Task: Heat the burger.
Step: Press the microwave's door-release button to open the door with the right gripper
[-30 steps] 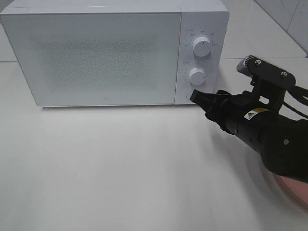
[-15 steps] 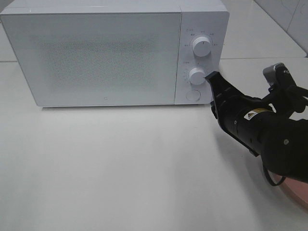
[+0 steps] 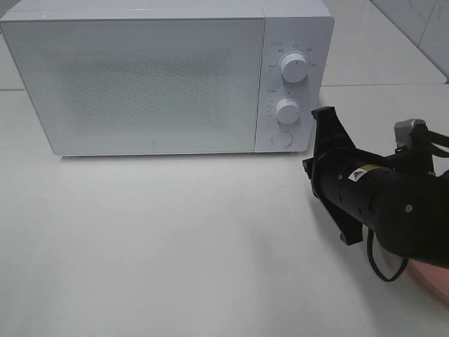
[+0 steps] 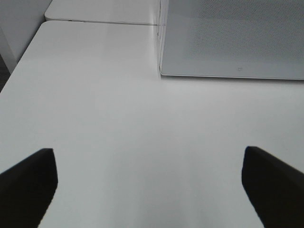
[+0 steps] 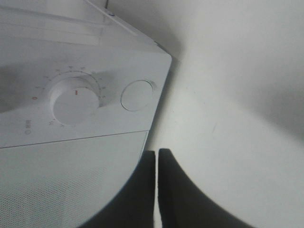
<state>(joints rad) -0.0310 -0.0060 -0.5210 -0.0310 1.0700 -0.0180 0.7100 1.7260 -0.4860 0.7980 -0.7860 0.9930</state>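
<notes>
The burger shows in no view. The white microwave point(image 3: 140, 77) stands at the back with its door closed. My right gripper point(image 3: 324, 114) is shut and empty, just right of the microwave's front right corner, level with the lower knob point(image 3: 287, 111) and not touching it. In the right wrist view the closed fingers point(image 5: 156, 190) point toward the lower knob point(image 5: 75, 100) and the round door button point(image 5: 137, 95). My left gripper point(image 4: 149, 185) is open and empty over bare table, in front of the microwave's left corner point(image 4: 161, 71).
The upper knob point(image 3: 294, 68) and the door button point(image 3: 281, 139) sit on the microwave's control panel. The edge of a pink plate point(image 3: 431, 277) shows under my right arm at the bottom right. White table point(image 3: 175, 239) spreads in front of the microwave.
My right gripper rose from the door button to the lower knob, then drew back a little to the right while its wrist rolled. The microwave door stayed closed.
</notes>
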